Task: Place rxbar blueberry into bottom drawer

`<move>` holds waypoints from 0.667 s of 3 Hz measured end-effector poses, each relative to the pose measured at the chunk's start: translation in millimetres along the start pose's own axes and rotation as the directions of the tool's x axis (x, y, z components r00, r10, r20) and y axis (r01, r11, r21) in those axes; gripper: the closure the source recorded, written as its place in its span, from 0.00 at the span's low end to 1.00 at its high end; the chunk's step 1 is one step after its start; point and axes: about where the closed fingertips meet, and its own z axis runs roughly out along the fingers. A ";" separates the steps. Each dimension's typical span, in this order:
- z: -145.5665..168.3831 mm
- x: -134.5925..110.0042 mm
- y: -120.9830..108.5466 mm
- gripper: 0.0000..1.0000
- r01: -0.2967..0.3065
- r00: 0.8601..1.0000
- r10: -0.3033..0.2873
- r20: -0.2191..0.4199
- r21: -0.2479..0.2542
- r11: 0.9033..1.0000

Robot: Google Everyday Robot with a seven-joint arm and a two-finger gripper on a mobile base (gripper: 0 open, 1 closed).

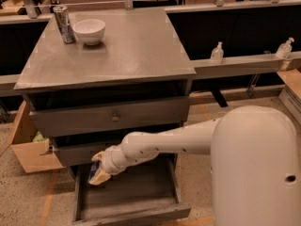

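Note:
The bottom drawer (127, 206) of the grey cabinet (108, 60) is pulled open and its plain grey inside shows. My gripper (98, 172) hangs at the end of the white arm over the drawer's back left part, just below the middle drawer's front. A dark sliver of the rxbar blueberry (94, 168) shows between the pale fingers, so the gripper is shut on it. Most of the bar is hidden by the fingers.
A white bowl (89, 30) and a silver can (63, 24) stand at the back left of the cabinet top. A cardboard box (29, 147) sits on the floor to the left. Two pump bottles (217, 52) stand on a ledge at right. My white body (256, 168) fills the lower right.

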 end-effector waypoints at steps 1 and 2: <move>21.6 26.2 18.3 1.00 0.026 0.999 -0.027 0.030 0.041 0.999; 37.5 51.9 30.2 1.00 0.050 0.995 -0.058 0.080 0.095 0.994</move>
